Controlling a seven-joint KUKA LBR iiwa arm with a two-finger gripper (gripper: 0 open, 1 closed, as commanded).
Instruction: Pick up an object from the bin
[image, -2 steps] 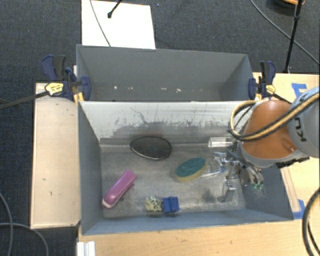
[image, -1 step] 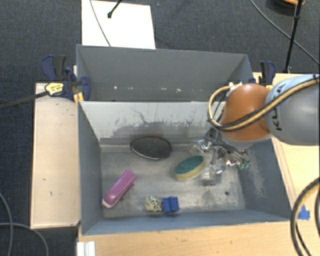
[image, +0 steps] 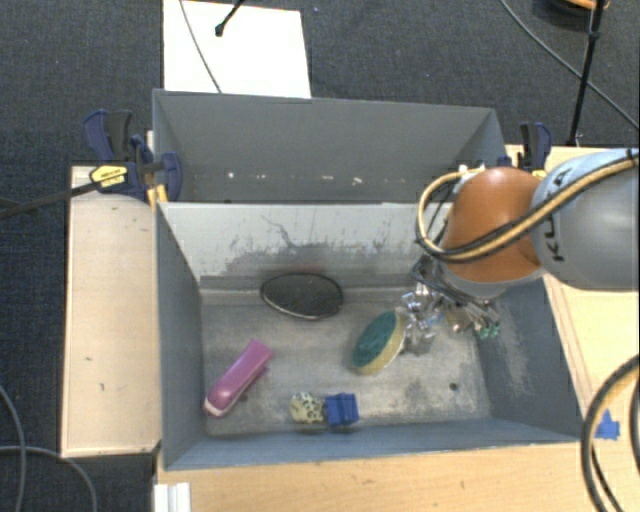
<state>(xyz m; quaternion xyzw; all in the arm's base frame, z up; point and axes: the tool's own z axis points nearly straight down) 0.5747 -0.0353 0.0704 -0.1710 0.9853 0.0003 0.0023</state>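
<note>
My gripper (image: 418, 325) is low in the right half of the bin, under the orange cover. Its metal fingers touch the right edge of a green oval sponge with a yellow rim (image: 377, 342), which lies tilted on the floor. Whether the sponge sits between the fingers is not visible. A dark grey oval stone-like disc (image: 301, 295) lies to the left near the back wall.
A pink oblong block (image: 238, 376) lies at the front left. A small speckled yellow piece joined to a blue block (image: 326, 409) rests by the front wall. The arm reaches in from the right over the rim.
</note>
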